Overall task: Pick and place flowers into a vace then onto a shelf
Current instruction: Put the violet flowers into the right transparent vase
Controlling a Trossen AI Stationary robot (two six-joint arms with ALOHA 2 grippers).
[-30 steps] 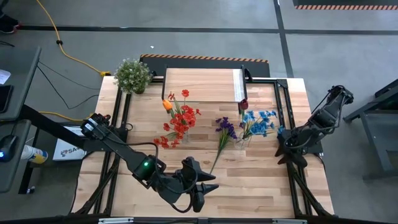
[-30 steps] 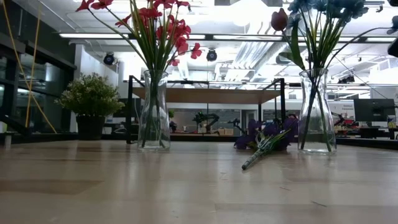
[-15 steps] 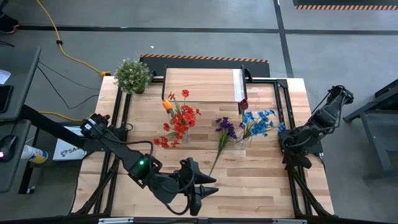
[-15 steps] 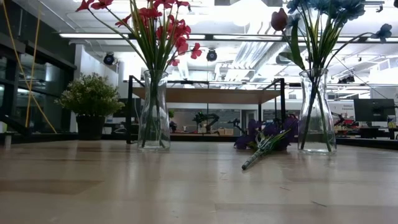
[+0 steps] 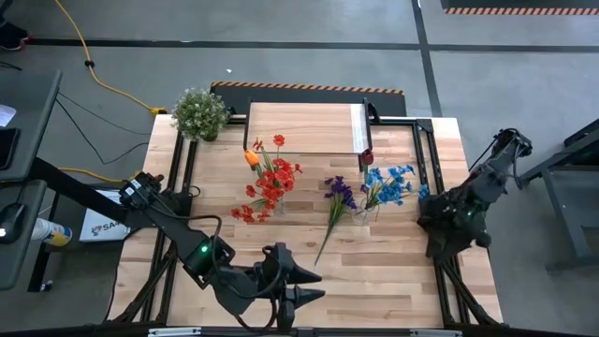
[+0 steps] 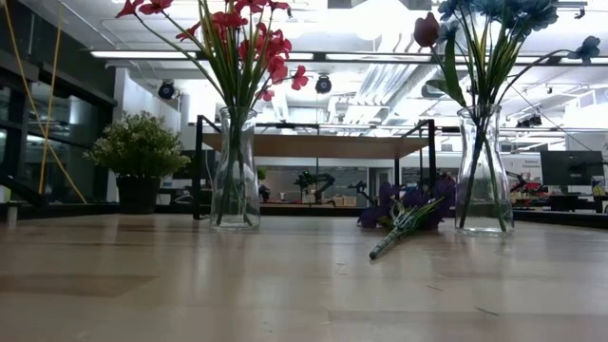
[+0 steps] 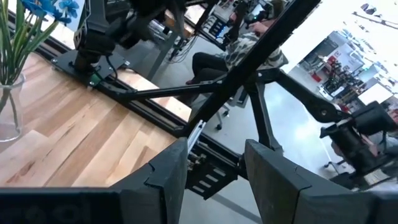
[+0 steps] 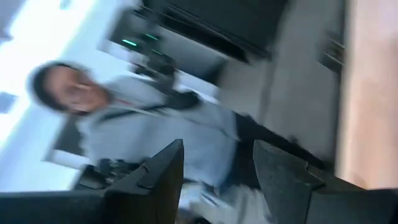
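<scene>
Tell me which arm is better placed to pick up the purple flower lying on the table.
Probably the left. Its pincer hangs open just off the stem end of the purple flower. The right pincer, also open, sits at the table's right edge with the blue-flower vase in between.

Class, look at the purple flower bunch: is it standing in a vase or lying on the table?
Lying on the table. The purple bunch rests flat, stem toward the camera, between the two vases.
</scene>
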